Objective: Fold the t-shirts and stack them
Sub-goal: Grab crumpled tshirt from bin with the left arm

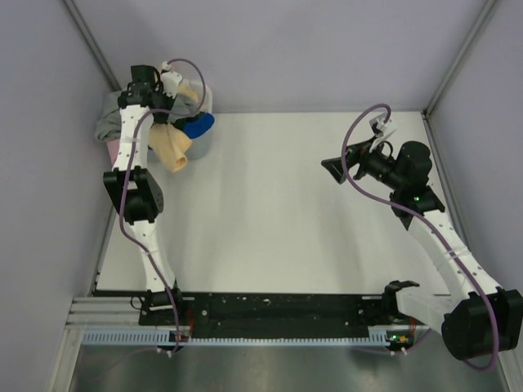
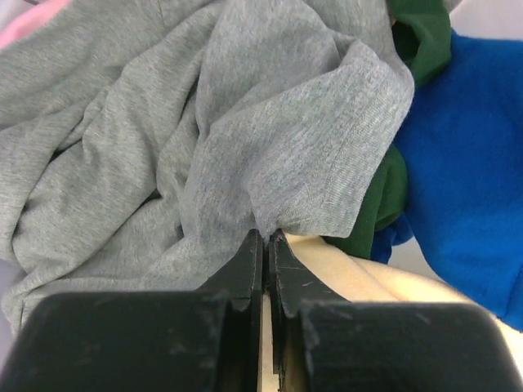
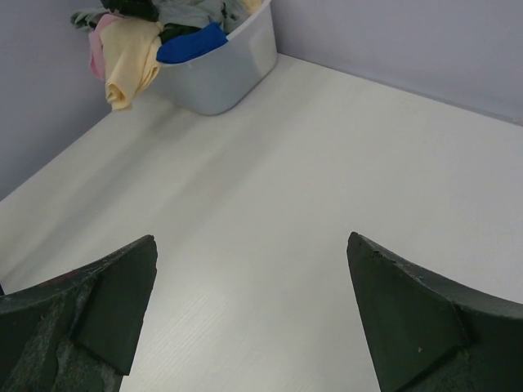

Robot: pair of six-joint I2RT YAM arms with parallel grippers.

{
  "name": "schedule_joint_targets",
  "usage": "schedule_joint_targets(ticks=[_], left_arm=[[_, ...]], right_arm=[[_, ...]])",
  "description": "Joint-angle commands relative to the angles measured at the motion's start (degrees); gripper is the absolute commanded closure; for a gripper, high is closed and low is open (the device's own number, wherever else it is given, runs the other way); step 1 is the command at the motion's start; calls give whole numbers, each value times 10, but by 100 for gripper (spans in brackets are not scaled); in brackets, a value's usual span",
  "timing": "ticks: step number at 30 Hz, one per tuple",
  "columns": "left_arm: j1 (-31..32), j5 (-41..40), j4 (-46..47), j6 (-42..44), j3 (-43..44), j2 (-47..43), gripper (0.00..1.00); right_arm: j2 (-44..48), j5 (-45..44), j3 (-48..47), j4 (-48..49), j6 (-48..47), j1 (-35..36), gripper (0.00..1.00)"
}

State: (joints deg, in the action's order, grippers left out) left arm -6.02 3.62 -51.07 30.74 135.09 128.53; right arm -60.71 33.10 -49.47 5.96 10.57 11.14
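Bare tabletop [image 1: 278, 212] open mid-workspace, basket [image 3: 221, 75] heaped with t-shirts [image 3: 131, 49] crowding the far-left corner, walls [image 1: 286, 49] close behind

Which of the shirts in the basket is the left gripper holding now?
The grey t-shirt: the left gripper is shut on a fold of it. The blue shirt, the green shirt and the pale yellow shirt lie beside it, ungripped.

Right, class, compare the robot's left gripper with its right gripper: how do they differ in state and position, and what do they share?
The left gripper is shut, pinching the grey t-shirt; the right gripper is wide open and holds nothing. The left gripper is at the basket of clothes in the far left corner; the right gripper hangs over the table, away from the clothes. Both have black fingers.
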Motion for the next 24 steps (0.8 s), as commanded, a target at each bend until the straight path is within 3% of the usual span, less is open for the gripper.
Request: schedule_joint_targets(ticks=[1,8,17,24], left_arm=[[-7,24,76,-24,-10,-59,99],[-7,59,65,-22,-13,-86,100],[-7,161,99,-53,-39,-213,100],[6,270,37,-28,-139,-303,100]], right_arm=[[17,10,2,23,-9,9,3],[16,12,3,24,-10,8,3],[10,4,-2,19,-13,20,3],[-20,-26,-32,-26,-57,92,4]])
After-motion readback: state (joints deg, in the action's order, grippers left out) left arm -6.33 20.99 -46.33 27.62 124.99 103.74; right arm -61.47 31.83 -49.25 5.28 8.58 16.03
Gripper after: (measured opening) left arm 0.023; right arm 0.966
